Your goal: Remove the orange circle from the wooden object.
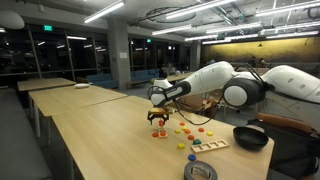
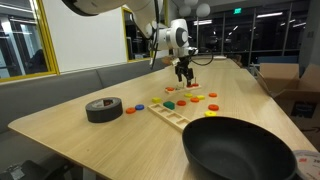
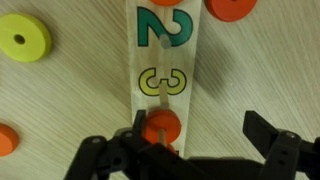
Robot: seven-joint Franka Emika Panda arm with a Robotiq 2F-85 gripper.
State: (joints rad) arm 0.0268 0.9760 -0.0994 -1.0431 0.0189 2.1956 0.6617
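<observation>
My black two-fingered gripper hangs low over the pale wooden table, jaws spread wide and holding nothing. I keep them apart so that they can straddle the small flat orange circle, which lies between them in the wrist view, closer to one jaw than the other and gripped by neither.

The circle sits on the pale wooden object, a narrow strip printed with a green 2 and a yellow 3; it rests just past the 3. A thin peg seems to rise at the circle, though I cannot tell that for sure. If so, I judge the piece must go straight up rather than sideways, which is why I come at it from directly above.

A yellow ring lies well apart on the table, so closing should not disturb it. In an exterior view, a black bowl and a dark roll of tape sit far from my reach. The lift has not yet begun.
</observation>
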